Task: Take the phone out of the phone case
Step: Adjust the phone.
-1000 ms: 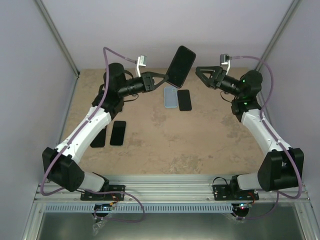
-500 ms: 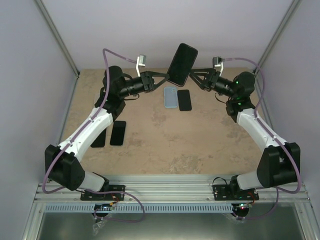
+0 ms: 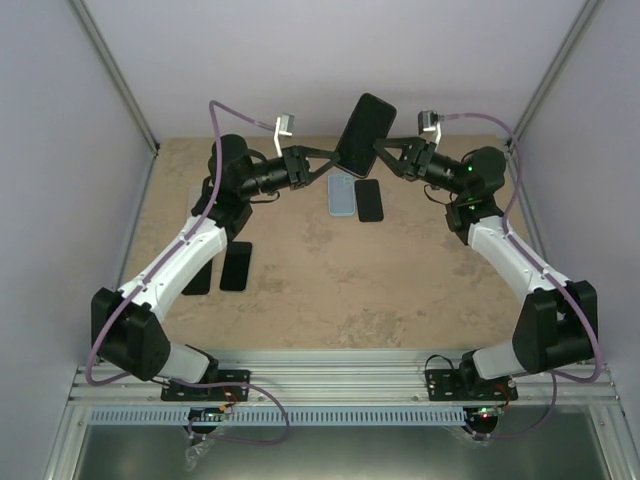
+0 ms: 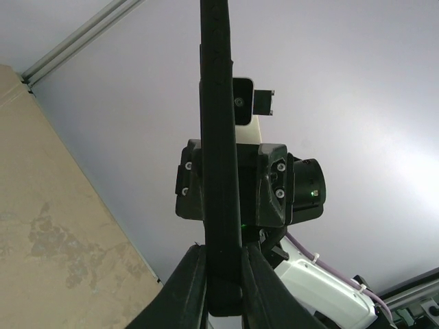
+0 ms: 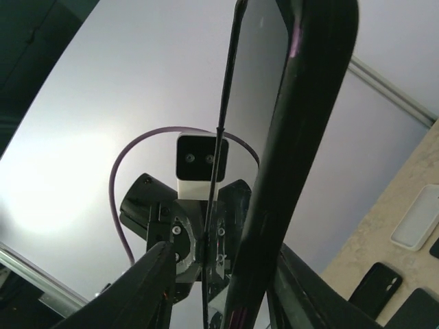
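My left gripper [image 3: 335, 160] was clamped on the cased phone [image 3: 362, 133]. My right gripper [image 3: 380, 152] straddled it, grip unclear. Nothing was separated yet.

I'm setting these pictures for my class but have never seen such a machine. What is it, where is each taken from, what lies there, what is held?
Two robot arms are bolted at the near edge of a beige stone-patterned table, each ending in a two-finger gripper. One picture comes from a fixed camera above and behind them; the other two from a camera on each wrist, looking along its own fingers. The left gripper is shut on a black cased phone, held aloft. The right gripper has fingers either side of its opposite edge; grip unclear. On it lie a light blue phone case, a black phone-shaped slab beside it, and two more black slabs at left.
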